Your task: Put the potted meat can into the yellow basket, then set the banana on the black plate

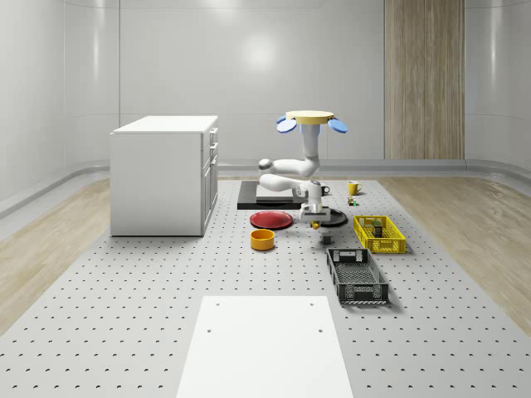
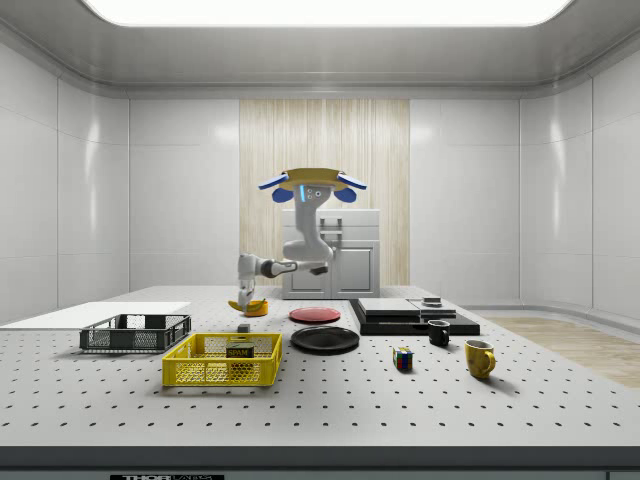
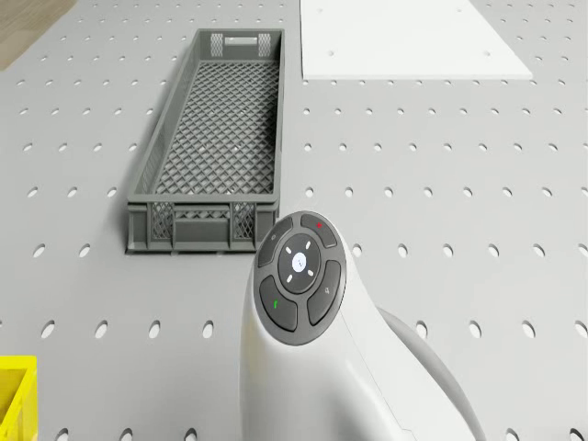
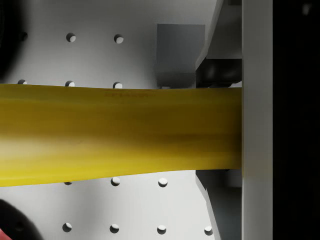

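While the small potted meat can point(image 2: 239, 352) already sits inside the yellow mesh basket point(image 2: 222, 372), we hover with the gripper point(image 2: 247, 303) clenched around the curved yellow banana point(image 4: 115, 132), the round black plate point(image 2: 325, 340) beside the jaws awaiting it.

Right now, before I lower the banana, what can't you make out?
With the drone hovering above the table:
- Banana ends: in the wrist view, one is cut off by the frame edge and the other is behind the gripper.
- Black plate: in the whole-scene view, the gripper covers part of it.
- Can: in the side view, the basket mesh screens its lower part.
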Tool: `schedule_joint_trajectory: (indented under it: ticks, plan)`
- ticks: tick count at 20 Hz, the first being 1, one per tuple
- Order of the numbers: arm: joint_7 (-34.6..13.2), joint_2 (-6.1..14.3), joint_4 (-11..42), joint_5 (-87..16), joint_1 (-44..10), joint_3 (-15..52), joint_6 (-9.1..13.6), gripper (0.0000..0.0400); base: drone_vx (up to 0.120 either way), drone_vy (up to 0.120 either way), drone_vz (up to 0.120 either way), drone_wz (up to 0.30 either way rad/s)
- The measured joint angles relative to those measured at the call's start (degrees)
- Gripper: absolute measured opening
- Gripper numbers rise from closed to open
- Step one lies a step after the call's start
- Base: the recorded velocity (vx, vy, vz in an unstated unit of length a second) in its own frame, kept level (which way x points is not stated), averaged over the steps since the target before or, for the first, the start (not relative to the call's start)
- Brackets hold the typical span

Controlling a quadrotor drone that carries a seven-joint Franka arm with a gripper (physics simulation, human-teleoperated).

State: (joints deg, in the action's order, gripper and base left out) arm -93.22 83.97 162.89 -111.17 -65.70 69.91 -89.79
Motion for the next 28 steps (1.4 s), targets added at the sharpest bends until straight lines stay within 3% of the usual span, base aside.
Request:
schedule_joint_trajectory:
  ticks: [18,28]
  plan:
    - [0.17,-0.30,0.04,-0.08,0.12,0.01,0.30,0.0193,-0.120,0.120,0.000,0.000]
    - [0.22,-0.44,0.05,-0.14,0.17,-0.02,0.43,0.0193,-0.120,0.028,0.000,0.000]
